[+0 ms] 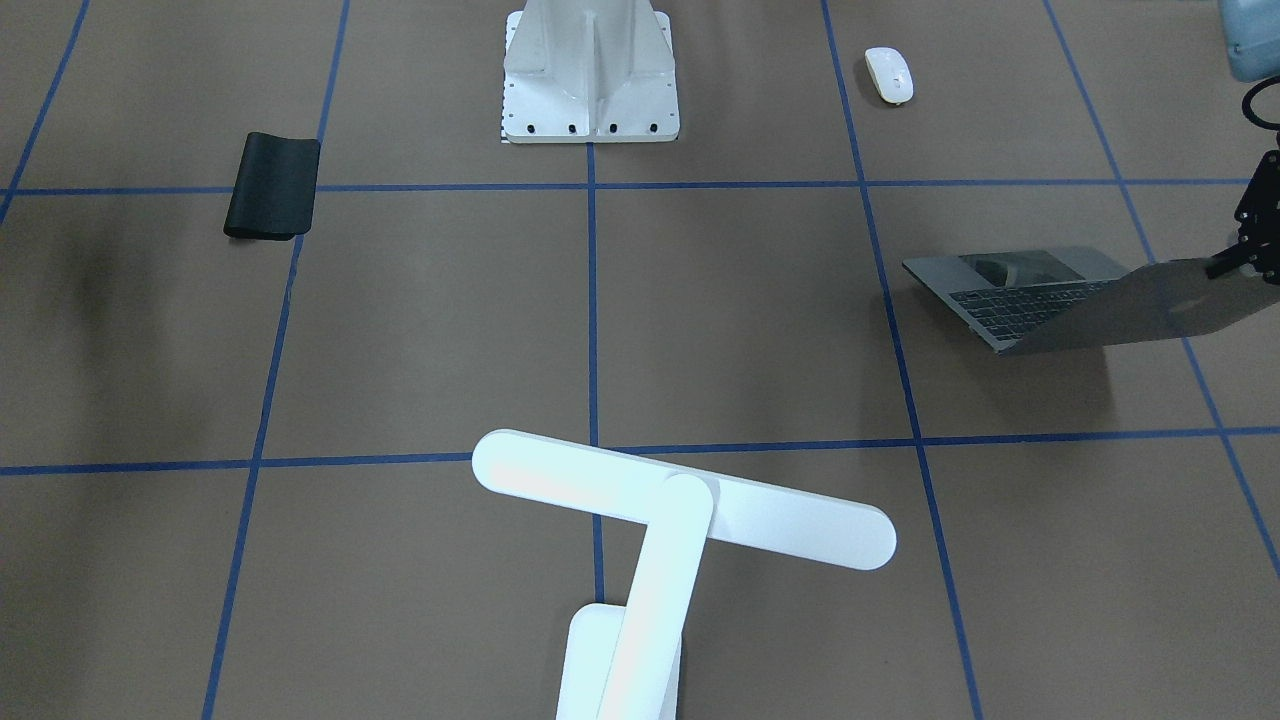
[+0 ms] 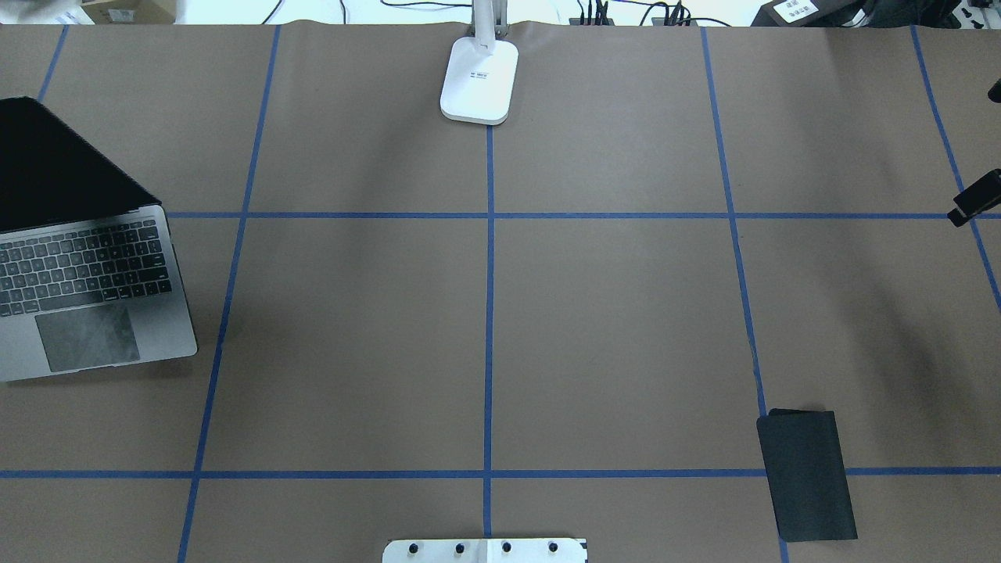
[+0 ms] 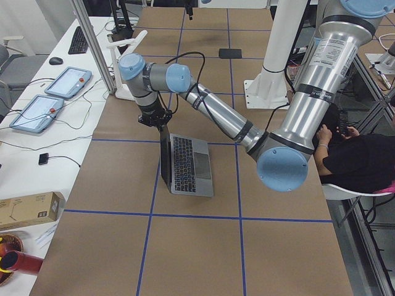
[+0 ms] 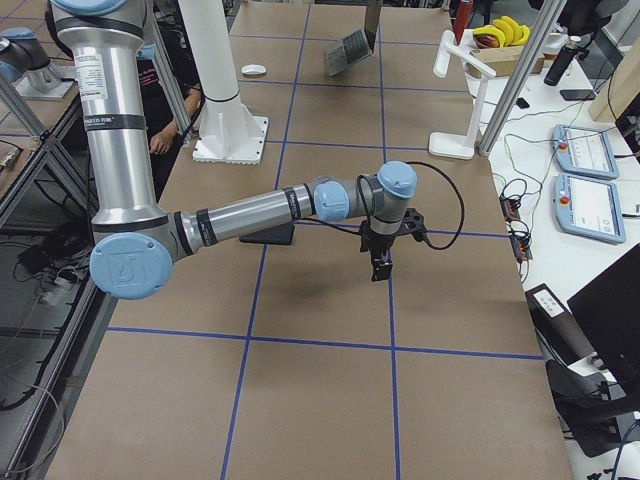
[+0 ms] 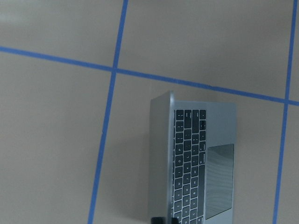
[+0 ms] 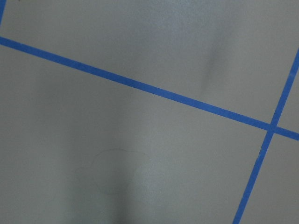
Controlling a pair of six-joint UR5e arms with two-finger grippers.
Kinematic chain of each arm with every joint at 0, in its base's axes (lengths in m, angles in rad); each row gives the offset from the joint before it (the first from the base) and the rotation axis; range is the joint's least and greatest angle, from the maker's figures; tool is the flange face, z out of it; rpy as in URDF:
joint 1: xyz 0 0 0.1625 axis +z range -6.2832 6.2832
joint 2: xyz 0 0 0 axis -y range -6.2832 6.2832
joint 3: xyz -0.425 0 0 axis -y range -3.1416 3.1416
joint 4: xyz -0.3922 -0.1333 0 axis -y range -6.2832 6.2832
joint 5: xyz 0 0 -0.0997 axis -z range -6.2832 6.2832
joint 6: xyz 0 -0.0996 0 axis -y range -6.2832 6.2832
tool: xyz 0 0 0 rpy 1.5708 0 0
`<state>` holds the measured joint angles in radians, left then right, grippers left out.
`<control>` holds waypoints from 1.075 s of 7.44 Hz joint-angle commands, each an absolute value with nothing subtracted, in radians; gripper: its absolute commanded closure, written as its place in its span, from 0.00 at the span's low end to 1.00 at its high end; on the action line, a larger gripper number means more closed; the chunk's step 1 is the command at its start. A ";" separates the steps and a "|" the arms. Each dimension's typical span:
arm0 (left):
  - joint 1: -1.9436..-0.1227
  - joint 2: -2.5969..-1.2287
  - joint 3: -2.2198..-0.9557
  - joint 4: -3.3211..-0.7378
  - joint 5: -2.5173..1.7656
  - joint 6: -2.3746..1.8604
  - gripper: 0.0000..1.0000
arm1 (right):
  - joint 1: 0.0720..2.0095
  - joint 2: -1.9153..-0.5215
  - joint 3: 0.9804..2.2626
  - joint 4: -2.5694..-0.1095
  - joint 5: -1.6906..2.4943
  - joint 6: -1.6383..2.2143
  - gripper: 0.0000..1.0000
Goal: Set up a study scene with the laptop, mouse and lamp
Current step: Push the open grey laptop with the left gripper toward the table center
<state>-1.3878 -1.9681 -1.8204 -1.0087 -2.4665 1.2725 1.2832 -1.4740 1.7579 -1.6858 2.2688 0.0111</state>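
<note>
The space-grey laptop [image 2: 78, 289] hangs open in the air over my left end of the table, keyboard showing; it also shows in the front view [image 1: 1040, 295]. My left gripper [image 1: 1228, 266] is at the lid's top edge, its fingertips [image 5: 158, 219] on either side of the lid in the left wrist view, shut on it. The white mouse [image 1: 889, 74] lies near the robot base on my left side. The white lamp [image 1: 680, 500] stands at the far middle edge, its base [image 2: 479, 82] on the centre line. My right gripper [image 2: 974, 199] hangs above bare table at my right; its jaws are not readable.
A black flexible mat [image 2: 807, 475] lies at my near right. The white ribbed pedestal [image 1: 590, 75] stands at the near middle. Blue tape lines divide the brown table. Operator desks with tablets [image 4: 585, 150] sit beyond the far edge.
</note>
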 commanded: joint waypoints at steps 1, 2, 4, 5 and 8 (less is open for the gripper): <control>-1.361 -2.061 -1.793 -1.011 -2.467 1.249 0.92 | 1.284 -1.476 1.759 -1.686 2.270 0.012 0.00; -1.320 -2.080 -1.793 -1.012 -2.465 1.221 0.92 | 1.284 -1.477 1.761 -1.686 2.272 0.011 0.00; -1.252 -2.123 -1.793 -1.043 -2.456 1.172 0.92 | 1.284 -1.477 1.796 -1.686 2.272 0.012 0.00; -1.209 -2.143 -1.792 -1.070 -2.410 1.145 0.92 | 1.284 -1.479 1.792 -1.687 2.272 0.011 0.00; -1.190 -2.209 -1.787 -1.131 -2.393 1.114 0.92 | 1.284 -1.485 1.793 -1.687 2.276 0.012 0.00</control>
